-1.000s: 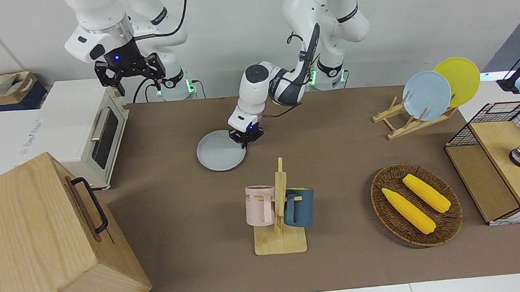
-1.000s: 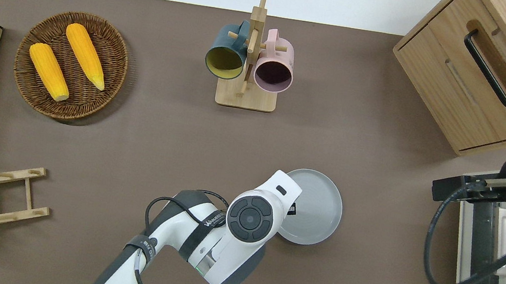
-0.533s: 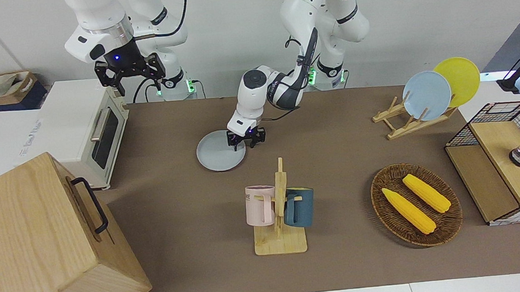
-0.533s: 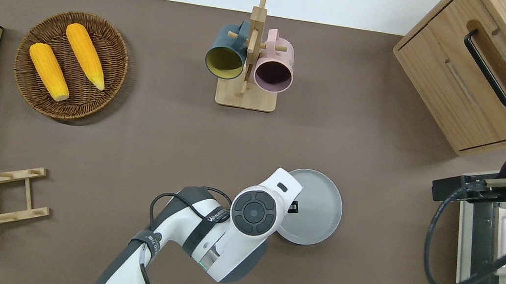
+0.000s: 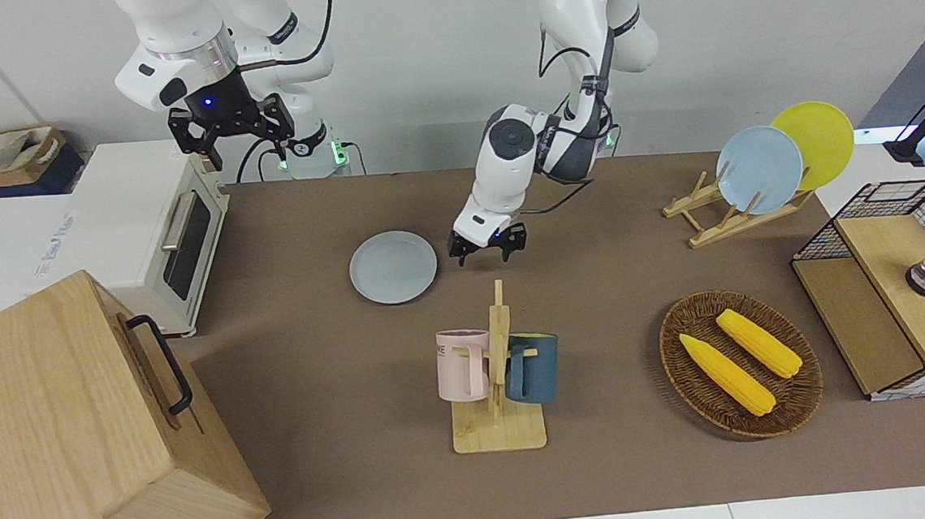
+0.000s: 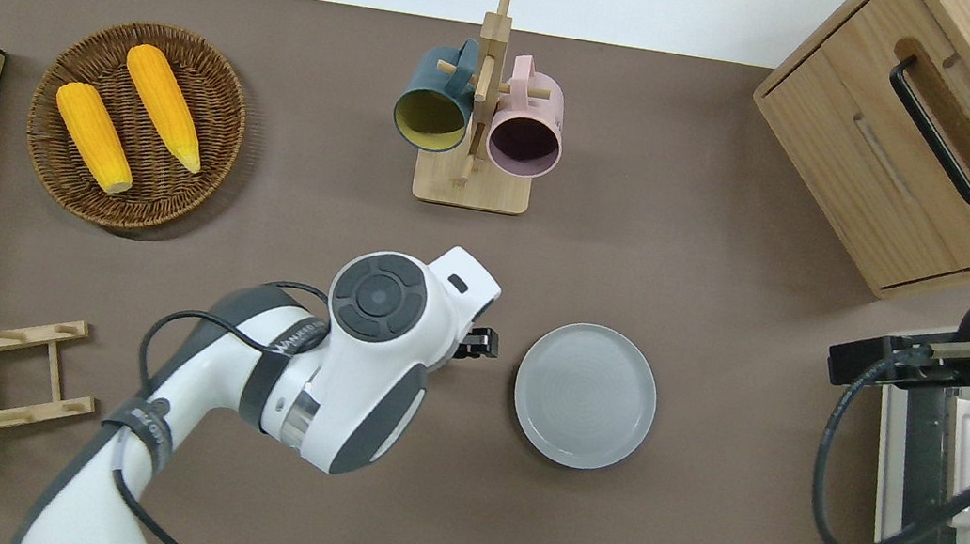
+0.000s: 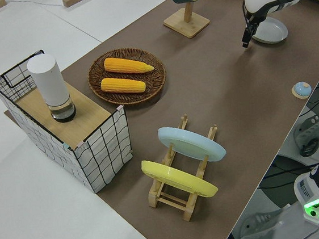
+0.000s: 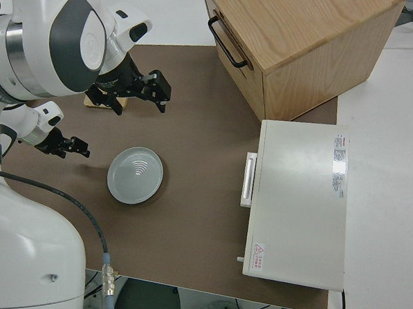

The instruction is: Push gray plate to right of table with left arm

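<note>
Since a second ago the left tool (image 5: 488, 247) has lifted off the gray plate (image 5: 393, 267) and swung toward the left arm's end of the tabletop (image 5: 611, 282); it now hangs clear of the plate, over bare brown surface beside it. Plate itself unmoved between frames. Left tool's fingers spread apart, nothing between them. Plate lies flat, roughly mid-tabletop, toward the right arm's end, nearer to the robots than the mug rack (image 5: 497, 387) with its pink mug (image 5: 460, 365) and dark blue mug (image 5: 532, 367). White toaster oven (image 5: 153, 232) and wooden drawer cabinet (image 5: 76, 433) sit well apart from the plate at the right arm's end. Wicker basket (image 5: 798, 399) holding two corn cobs (image 5: 727, 374), and a plate rack (image 5: 720, 217) with a light-blue plate (image 5: 759, 169) and yellow plate (image 5: 820, 137), stand at the left arm's end. Right arm parked; right tool (image 5: 232, 129) spread wide, empty.
</note>
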